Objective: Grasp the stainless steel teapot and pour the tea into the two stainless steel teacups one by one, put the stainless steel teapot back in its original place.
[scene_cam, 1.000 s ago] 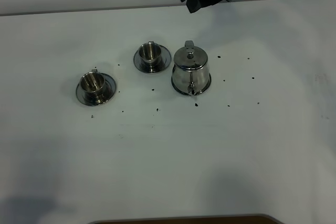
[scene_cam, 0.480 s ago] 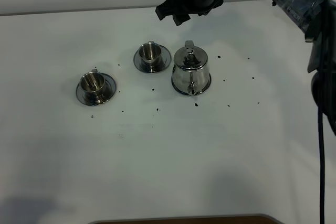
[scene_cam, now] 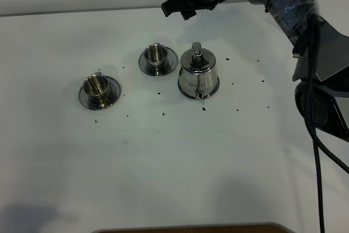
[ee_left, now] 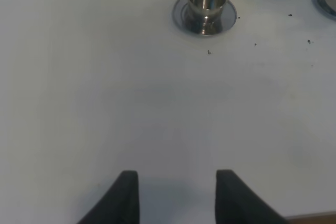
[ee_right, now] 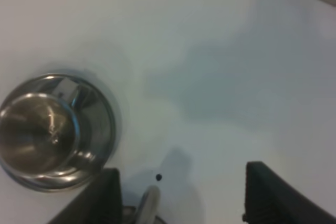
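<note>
We see shiny squat stainless steel teapot point(scene_cam: 198, 73) upright on white table point(scene_cam: 163, 167), spout toward table's near edge, nothing gripping it. Small steel teacup point(scene_cam: 156, 55) on round saucer stands just beside teapot, on its left. Second steel teacup point(scene_cam: 97, 88) on own saucer stands further left and nearer. Right end effector point(scene_cam: 178, 11) hovers above table's far edge, beyond teapot, fingers spread wide, empty. Left end effector point(ee_left: 177, 182) partly open, empty, over bare table, well apart from cups. Black specks point(scene_cam: 204, 108) dot table.

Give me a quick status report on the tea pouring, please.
Left gripper open, empty, over the table. Right gripper open, high behind the teapot. Teapot upright, ungrasped. Nothing blocking it.
</note>
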`<state>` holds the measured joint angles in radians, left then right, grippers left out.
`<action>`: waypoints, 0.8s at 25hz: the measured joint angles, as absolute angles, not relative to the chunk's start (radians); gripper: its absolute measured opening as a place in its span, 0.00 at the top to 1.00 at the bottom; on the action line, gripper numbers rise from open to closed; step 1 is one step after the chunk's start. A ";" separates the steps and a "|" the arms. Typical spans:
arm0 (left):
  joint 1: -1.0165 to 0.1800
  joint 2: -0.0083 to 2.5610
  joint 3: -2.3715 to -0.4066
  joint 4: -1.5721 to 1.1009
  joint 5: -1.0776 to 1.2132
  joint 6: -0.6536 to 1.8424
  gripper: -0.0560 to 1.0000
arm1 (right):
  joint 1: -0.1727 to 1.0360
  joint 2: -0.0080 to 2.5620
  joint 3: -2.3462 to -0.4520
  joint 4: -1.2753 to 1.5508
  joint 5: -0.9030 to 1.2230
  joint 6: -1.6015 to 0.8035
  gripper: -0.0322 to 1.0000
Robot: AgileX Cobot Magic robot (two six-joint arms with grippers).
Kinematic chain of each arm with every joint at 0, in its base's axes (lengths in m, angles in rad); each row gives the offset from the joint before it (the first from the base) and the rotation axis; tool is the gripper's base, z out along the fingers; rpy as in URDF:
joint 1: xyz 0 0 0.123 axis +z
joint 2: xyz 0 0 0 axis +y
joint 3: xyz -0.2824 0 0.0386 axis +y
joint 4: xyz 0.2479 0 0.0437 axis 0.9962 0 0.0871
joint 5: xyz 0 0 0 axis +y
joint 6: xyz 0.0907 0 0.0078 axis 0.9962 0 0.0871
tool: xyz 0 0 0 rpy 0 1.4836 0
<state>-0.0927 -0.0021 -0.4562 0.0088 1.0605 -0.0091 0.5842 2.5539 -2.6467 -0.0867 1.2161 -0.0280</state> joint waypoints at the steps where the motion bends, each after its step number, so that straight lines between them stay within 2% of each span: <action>1: -0.093 -0.002 -0.456 0.009 1.061 -0.009 0.57 | 0.584 2.557 -2.647 -0.088 1.217 -0.032 0.47; 20: -0.093 -0.002 -0.456 0.009 1.061 -0.009 0.57 | 0.594 2.639 -2.647 -0.080 1.219 -0.098 0.47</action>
